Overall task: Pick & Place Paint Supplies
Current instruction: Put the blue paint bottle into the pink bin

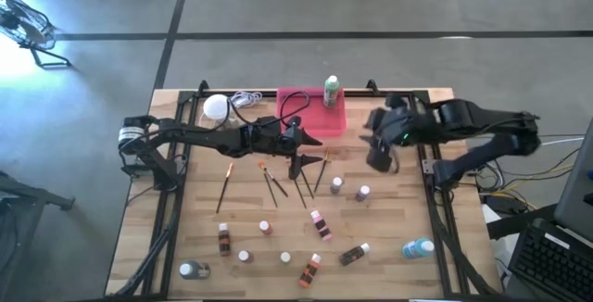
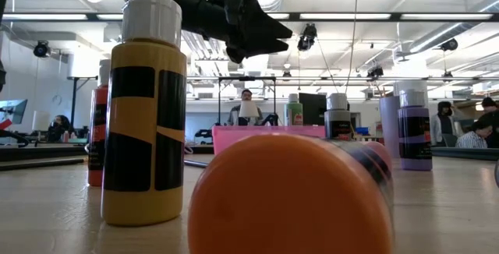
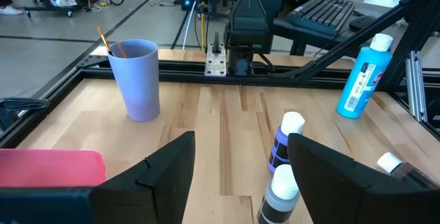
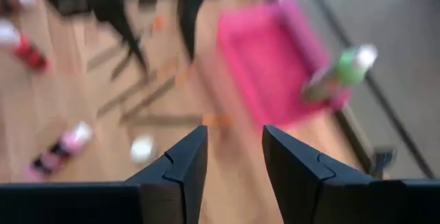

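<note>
A wooden desk (image 1: 408, 200) seen from above, with two dark robot arms reaching in from either side. At the far edge sits a pink tray (image 1: 315, 126) with one green bottle (image 1: 331, 92) standing in it. Small white-capped bottles (image 1: 320, 225) lie scattered over the near half, a blue bottle (image 1: 418, 246) near right, and thin paintbrushes (image 1: 275, 185) in the middle. The left pincer (image 1: 306, 158) hangs over the brushes, its jaws spread and empty. The right pincer (image 1: 380, 160) hovers right of the tray, jaws slightly parted, holding nothing. This looks like an early stage, between placements. Next, a pincer likely must descend onto a brush or bottle and close.
</note>
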You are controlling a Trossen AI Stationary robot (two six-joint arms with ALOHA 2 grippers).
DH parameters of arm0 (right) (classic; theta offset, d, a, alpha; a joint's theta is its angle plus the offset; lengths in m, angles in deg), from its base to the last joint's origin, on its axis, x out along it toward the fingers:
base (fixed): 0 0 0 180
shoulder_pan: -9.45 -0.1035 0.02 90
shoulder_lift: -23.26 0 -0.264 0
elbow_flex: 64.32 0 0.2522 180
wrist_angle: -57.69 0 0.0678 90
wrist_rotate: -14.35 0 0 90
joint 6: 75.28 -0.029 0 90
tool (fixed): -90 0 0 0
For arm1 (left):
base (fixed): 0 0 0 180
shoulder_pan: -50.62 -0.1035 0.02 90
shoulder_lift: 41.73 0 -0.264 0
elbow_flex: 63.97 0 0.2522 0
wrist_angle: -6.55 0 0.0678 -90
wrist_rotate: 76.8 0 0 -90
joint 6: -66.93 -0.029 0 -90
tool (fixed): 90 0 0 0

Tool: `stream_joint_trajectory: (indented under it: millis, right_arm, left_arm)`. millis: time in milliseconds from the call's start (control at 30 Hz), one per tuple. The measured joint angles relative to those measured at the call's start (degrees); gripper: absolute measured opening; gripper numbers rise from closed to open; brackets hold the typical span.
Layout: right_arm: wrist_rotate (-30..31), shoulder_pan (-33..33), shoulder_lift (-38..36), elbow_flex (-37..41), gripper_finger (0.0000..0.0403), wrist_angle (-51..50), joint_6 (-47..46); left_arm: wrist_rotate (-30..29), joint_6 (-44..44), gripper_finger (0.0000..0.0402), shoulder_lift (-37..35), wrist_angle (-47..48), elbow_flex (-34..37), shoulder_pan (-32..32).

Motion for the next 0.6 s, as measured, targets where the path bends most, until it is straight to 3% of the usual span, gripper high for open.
stream_joint_trajectory:
  millis: [200, 400, 600]
  right_arm:
    - [-6.34, -7.29, 8.81, -9.28, 0.0146, -18.32, -17.54]
    - [-20.81, -12.26, 10.87, -10.69, 0.0156, -18.00, -33.99]
    - [-27.65, -19.66, 10.26, -8.50, 0.0150, -17.97, -48.23]
  left_arm:
    - [0.00, -0.01, 0.0238, 0.00, 0.15, 0.00, 0.00]
    - [-0.01, -2.10, 0.0238, 0.00, -0.15, 0.00, -0.01]
    - [0.00, -2.37, 0.0238, 0.00, -0.58, 0.00, -0.01]
